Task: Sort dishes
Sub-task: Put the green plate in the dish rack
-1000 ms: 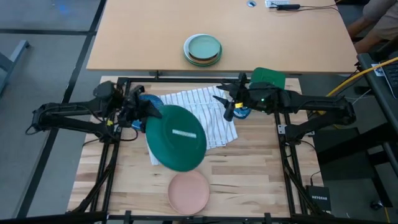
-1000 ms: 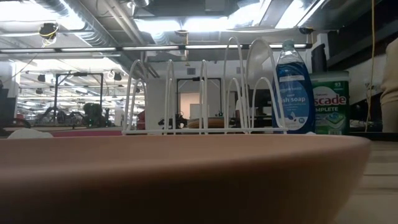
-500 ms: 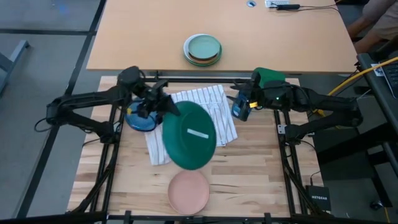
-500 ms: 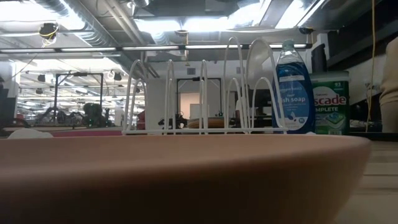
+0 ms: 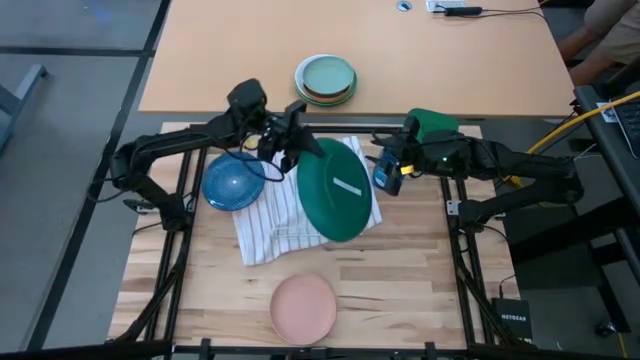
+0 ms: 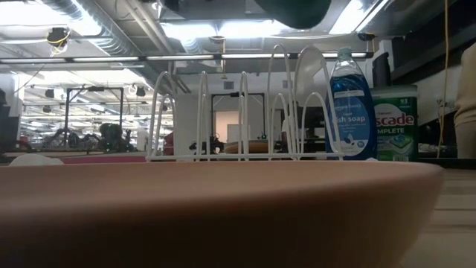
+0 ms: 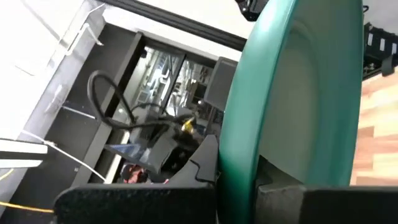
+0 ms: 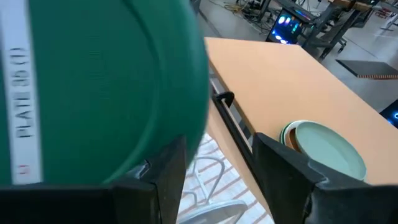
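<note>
- left gripper (image 5: 290,143): clamped on the rim of the dark green plate (image 5: 336,190), held tilted above the striped cloth (image 5: 290,210).
- right gripper (image 5: 385,170): fingers (image 8: 163,171) spread, nothing held, just beside the plate.
- blue bowl (image 5: 232,183): on the table, beside the cloth.
- pink plate (image 5: 304,308): near the table's front edge.

A robotics lab or workshop: a wooden tabletop (image 5: 400,280) sits inside a black metal frame (image 5: 452,215) that carries two robot arms. Exposed ceiling ducts (image 6: 97,18), strip lights (image 6: 186,30), cables and more equipment racks (image 6: 93,112) fill the open room behind.
</note>
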Controlling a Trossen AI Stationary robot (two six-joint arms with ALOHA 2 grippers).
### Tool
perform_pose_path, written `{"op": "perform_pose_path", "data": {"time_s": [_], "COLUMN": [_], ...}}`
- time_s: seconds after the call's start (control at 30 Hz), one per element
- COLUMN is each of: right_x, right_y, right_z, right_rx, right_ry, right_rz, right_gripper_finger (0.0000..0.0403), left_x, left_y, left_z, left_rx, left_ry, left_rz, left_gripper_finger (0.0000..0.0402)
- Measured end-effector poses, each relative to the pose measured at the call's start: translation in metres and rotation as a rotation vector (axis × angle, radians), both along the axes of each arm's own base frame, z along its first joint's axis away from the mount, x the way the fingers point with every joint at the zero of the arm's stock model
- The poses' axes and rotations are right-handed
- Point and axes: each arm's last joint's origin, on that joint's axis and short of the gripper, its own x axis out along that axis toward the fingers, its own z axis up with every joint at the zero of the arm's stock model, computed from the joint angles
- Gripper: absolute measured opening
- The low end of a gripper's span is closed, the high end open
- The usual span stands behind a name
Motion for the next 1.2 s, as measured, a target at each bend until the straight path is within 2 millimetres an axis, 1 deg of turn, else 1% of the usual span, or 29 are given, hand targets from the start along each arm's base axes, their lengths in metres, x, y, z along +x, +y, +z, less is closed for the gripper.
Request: {"op": "perform_pose_path", "data": {"time_s": [0.2,0.3,0.43,0.67,0.8,1.07,1.2], "right_x": [-0.001,-0.001,-0.001,-0.001,-0.001,0.002,0.008], "right_y": [0.0,0.0,0.0,0.0,0.0,0.0,0.0], "right_z": [-0.001,-0.002,-0.002,-0.002,-0.002,-0.004,-0.009], "right_rx": [0.001,0.0,0.0,0.001,0.001,0.001,0.003], "right_ry": [0.017,0.019,0.019,0.019,0.019,0.034,0.065], "right_rz": [0.0,0.0,0.0,0.0,0.0,0.001,0.001], "right_gripper_finger": [0.0186,0.0186,0.0186,0.0186,0.0186,0.0186,0.0186], "left_x": [-0.003,-0.006,-0.003,0.013,0.022,0.037,0.043], "left_y": [0.024,0.034,0.044,0.056,0.062,0.071,0.071], "left_z": [-0.004,-0.008,-0.017,-0.043,-0.06,-0.088,-0.1], "left_rx": [-0.019,-0.039,-0.064,-0.1,-0.109,-0.16,-0.183], "left_ry": [0.03,0.062,0.102,0.16,0.186,0.254,0.287], "left_rz": [0.011,-0.016,-0.039,-0.036,-0.034,-0.025,-0.023], "left_gripper_finger": [0.0007,0.0007,0.0007,0.0007,0.0018,0.0008,0.0025]}}
